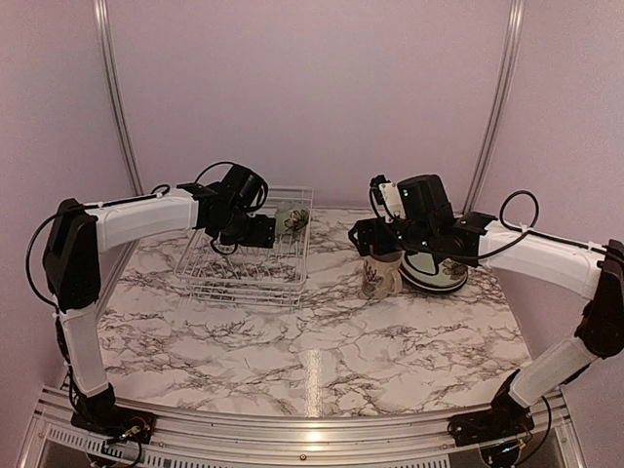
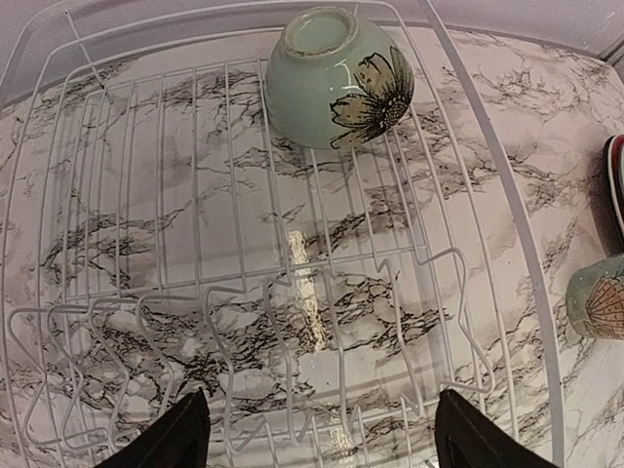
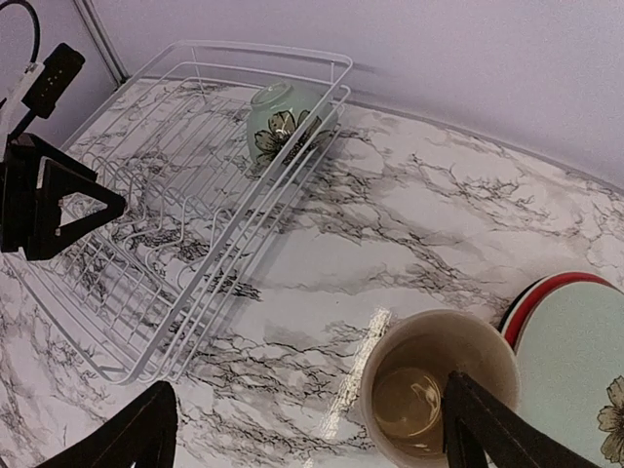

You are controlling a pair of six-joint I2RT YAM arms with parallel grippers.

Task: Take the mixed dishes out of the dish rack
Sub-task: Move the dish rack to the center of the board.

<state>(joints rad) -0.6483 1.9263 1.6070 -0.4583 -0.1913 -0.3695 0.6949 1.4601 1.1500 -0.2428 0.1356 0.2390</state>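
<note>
Only the small pale green bowl (image 2: 331, 78), tipped over at the far right corner, is left in the dish rack (image 2: 492, 195). The cream floral mug (image 3: 439, 400) and the pale green plate (image 3: 575, 370), stacked on the striped-rim cream plate (image 3: 522, 304), stand on the worktop (image 1: 322, 341) to its right. The left hand (image 2: 324, 395) hangs wide open and empty over the tines, the right hand (image 3: 307, 385) is spread just as wide above the mug and grips nothing, and no writing is readable, only flower prints.

Small bowl (image 1: 291, 216) apparently lies in the rack (image 1: 244, 292).
</note>
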